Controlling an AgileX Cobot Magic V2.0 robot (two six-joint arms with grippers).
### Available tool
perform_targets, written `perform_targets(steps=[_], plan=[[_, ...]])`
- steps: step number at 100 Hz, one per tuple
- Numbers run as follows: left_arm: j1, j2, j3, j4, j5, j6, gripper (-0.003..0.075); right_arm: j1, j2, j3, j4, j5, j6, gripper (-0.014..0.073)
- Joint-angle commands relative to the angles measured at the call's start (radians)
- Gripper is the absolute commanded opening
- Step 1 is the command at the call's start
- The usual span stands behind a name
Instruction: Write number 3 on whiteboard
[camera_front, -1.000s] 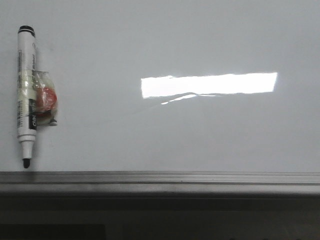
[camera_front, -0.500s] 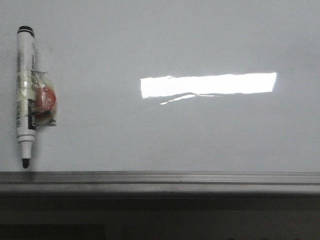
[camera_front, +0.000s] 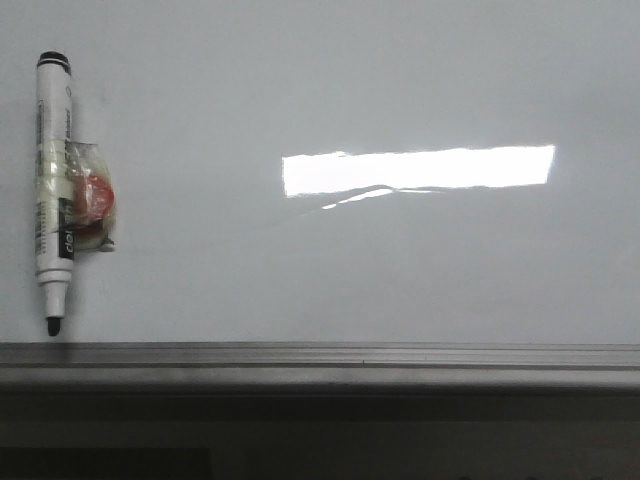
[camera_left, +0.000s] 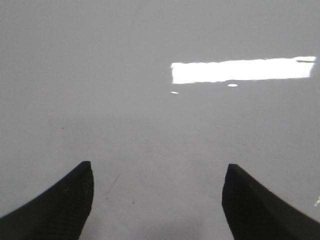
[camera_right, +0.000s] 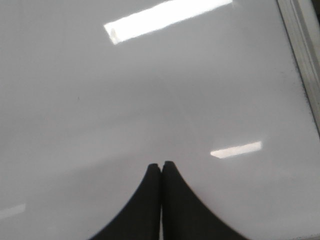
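Observation:
The whiteboard (camera_front: 330, 270) fills the front view, glossy white-grey, with a grey metal edge strip (camera_front: 320, 357) along its near side. No drawn number 3 shows on it in any view. A white marker (camera_front: 52, 190) with a black tip lies on the board at the far left, tip toward the strip, with an orange-red object taped to its side (camera_front: 92, 197). My left gripper (camera_left: 157, 172) is open and empty over bare board (camera_left: 150, 125). My right gripper (camera_right: 161, 166) is shut and empty over bare board (camera_right: 100, 100). Neither gripper shows in the front view.
A bright rectangular glare (camera_front: 418, 169) lies on the middle of the board; it also shows in the left wrist view (camera_left: 243, 70). A dark band (camera_front: 320, 440) runs past the strip. In the right wrist view the board's frame (camera_right: 304, 55) is nearby.
The marker appears to have shifted very slightly; nothing else has visibly changed.

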Motion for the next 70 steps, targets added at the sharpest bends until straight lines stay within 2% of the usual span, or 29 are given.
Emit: perform_targets(steps=[1,25,39,70], plan=[[-0.08,0.019,-0.03,-0.012,-0.09,0.001,0.0502,-0.005,0.019,-0.032,0.0,-0.07,-0.01,-0.0064],[-0.396,0.03,-0.03,-0.039,-0.104,0.001,0.0501,-0.005,0.019,-0.032,0.0,-0.067,-0.01,-0.0064],[-0.54,0.05,-0.015,-0.054,-0.096,0.001,0.0491,-0.005,0.019,-0.032,0.0,-0.067,-0.01,-0.0064],[-0.693,0.137,0.033,-0.272,-0.142,0.001,0.0491,-0.005,0.019,-0.032,0.0,-0.067,-0.01,-0.0064]])
